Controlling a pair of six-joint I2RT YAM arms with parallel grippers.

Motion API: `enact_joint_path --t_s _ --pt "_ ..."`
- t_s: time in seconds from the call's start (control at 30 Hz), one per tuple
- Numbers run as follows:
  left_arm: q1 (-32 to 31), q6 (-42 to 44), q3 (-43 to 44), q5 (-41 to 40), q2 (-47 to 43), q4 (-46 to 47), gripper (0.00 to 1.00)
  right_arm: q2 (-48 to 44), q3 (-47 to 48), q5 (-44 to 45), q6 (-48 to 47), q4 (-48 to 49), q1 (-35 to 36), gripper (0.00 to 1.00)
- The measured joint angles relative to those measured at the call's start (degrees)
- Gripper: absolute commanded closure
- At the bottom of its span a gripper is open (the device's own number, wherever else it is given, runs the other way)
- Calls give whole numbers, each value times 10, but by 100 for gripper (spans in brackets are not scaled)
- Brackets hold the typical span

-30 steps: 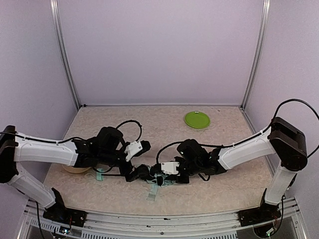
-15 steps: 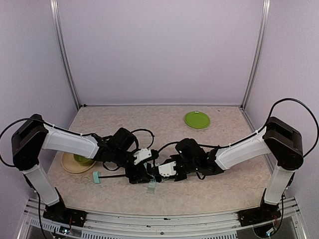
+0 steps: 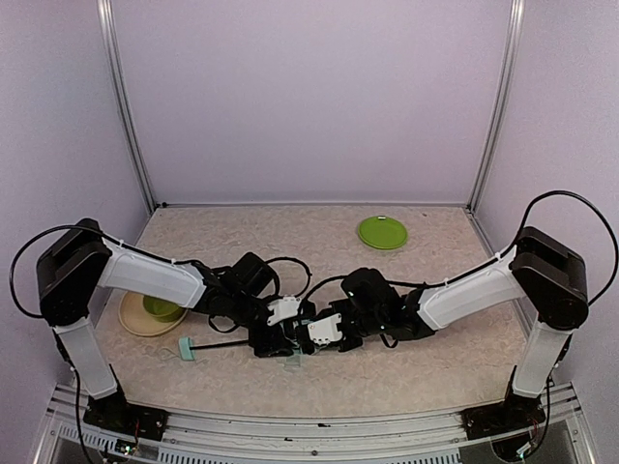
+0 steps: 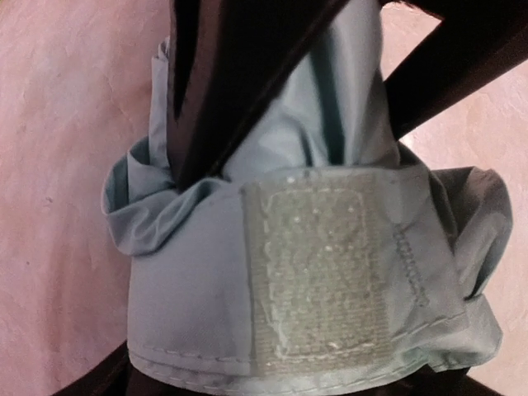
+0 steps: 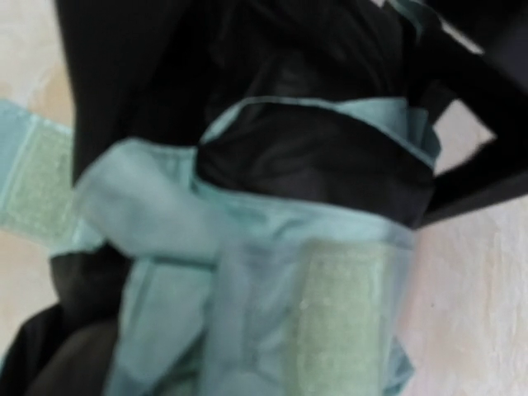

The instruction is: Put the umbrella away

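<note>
The umbrella lies folded at the table's front centre, bunched between my two grippers. Its mint handle (image 3: 189, 347) and thin black shaft (image 3: 224, 343) stick out to the left. A mint strap end (image 3: 292, 365) hangs out toward the front. My left gripper (image 3: 274, 338) and right gripper (image 3: 309, 338) meet on the bundle. In the left wrist view mint fabric (image 4: 190, 280) with a velcro patch (image 4: 318, 272) covers the jaws. In the right wrist view mint fabric (image 5: 165, 214), black lining (image 5: 313, 157) and a velcro patch (image 5: 338, 322) cover the jaws.
A green plate (image 3: 383, 232) lies at the back right. A green bowl (image 3: 160, 309) sits on a tan plate (image 3: 131, 319) at the left, close behind the umbrella's handle. Purple walls enclose the table on three sides.
My left arm has lifted its elbow and its gripper has moved down. The bundle and strap end have shifted slightly. The right arm has barely moved.
</note>
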Motion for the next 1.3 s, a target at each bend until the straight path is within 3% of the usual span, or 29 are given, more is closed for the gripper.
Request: enact_joint_path --t_s 0.1,0.37,0.43,0.57,0.93,1.0,1.13,1.3 --pt "5 -2 7 3 9 -15 53 0 0 -4 -4 1 -5 92" --pt "12 -16 51 35 40 -55 100 -1 -3 -2 -5 13 -21 89" --pt "14 -20 54 40 40 -60 100 -2 -6 -3 0 19 -22 78" --pt "11 -31 56 42 40 -58 100 -9 -17 -8 9 27 -25 46" --pt "-7 -144 15 -79 -7 19 100 -102 -91 61 68 82 -47 27" --pt "-7 -159 12 -101 -10 33 100 -128 -103 66 94 85 -49 9" --pt "-8 -176 9 -132 -19 50 100 -184 -127 38 188 91 -62 8" --pt "-27 -170 35 -164 -45 29 100 -215 -158 -104 356 131 -138 12"
